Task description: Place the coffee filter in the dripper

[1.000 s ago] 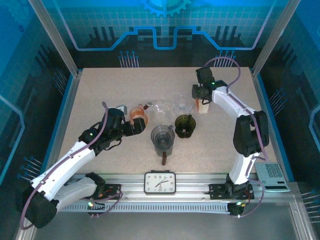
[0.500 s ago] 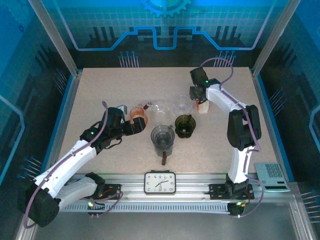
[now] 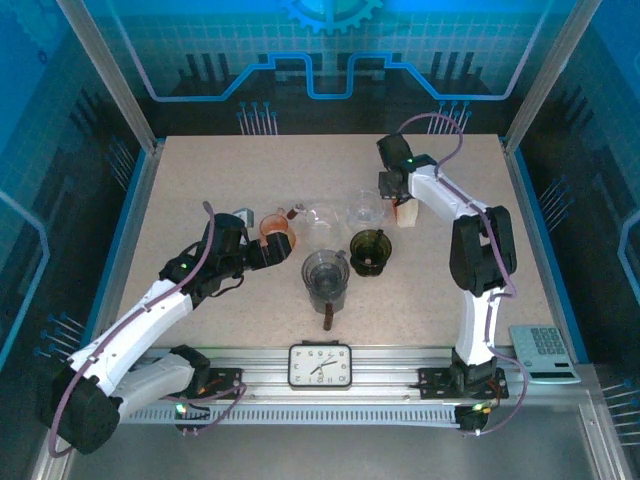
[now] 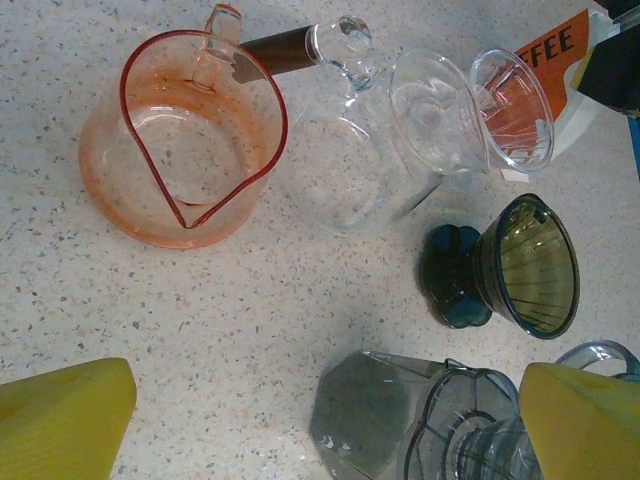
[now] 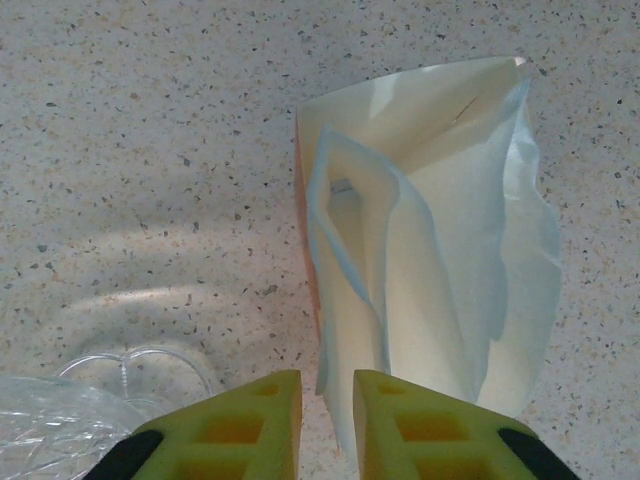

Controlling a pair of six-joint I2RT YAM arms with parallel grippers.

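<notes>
Paper coffee filter (image 5: 430, 250) stands edge-up on desk (image 5: 150, 120), offering rim for pinch; right pincer (image 5: 328, 430) nearly closed at rim, grip unclear; left pincer (image 4: 320, 430) wide open, empty, keeping clear.

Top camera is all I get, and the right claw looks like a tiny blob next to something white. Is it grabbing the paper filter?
Observer: On the right wrist camera, the right claw has its yellow fingers nearly together, with a corner of the white filter in the slit. I can't tell if it's pinched.
Operator: Does the paper come from a packet?
Observer: The left wrist camera shows a packet there, with an orange face printed FFEE.
Operator: Is there paper in the dark green dripper?
Observer: No. Up close, the dark green dripper shows bare ribs inside.
</notes>
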